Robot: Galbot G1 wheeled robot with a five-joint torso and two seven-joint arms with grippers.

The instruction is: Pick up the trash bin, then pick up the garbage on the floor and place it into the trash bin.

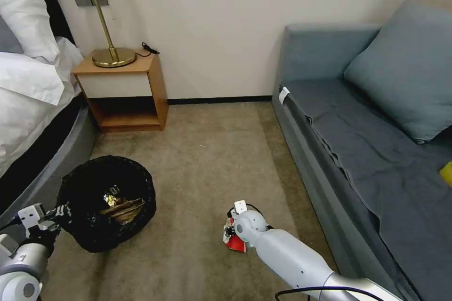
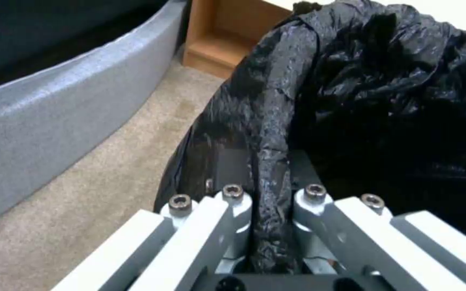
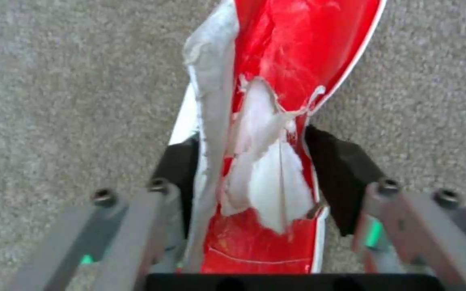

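The trash bin (image 1: 106, 202), lined with a crinkly black bag, is held up off the beige carpet floor (image 1: 202, 160) at my lower left. Inside it lie a crumpled brown paper bag (image 1: 125, 209) and a gold wrapper (image 1: 111, 196). My left gripper (image 1: 56, 216) is shut on the bin's left rim; the left wrist view shows the bag-covered rim (image 2: 268, 169) pinched between the fingers. My right gripper (image 1: 230, 233) reaches down to the carpet and is closing on the garbage, a red snack packet (image 1: 235, 243). In the right wrist view the packet (image 3: 276, 81) sits creased between the black pads (image 3: 335, 169).
A wooden nightstand (image 1: 125, 89) with a brass lamp (image 1: 110, 51) stands against the far wall. The bed with its grey base (image 1: 52, 160) runs along the left, close to the bin. A grey sofa (image 1: 367, 141) lines the right, a yellow object (image 1: 446, 173) on it. Open carpet lies between.
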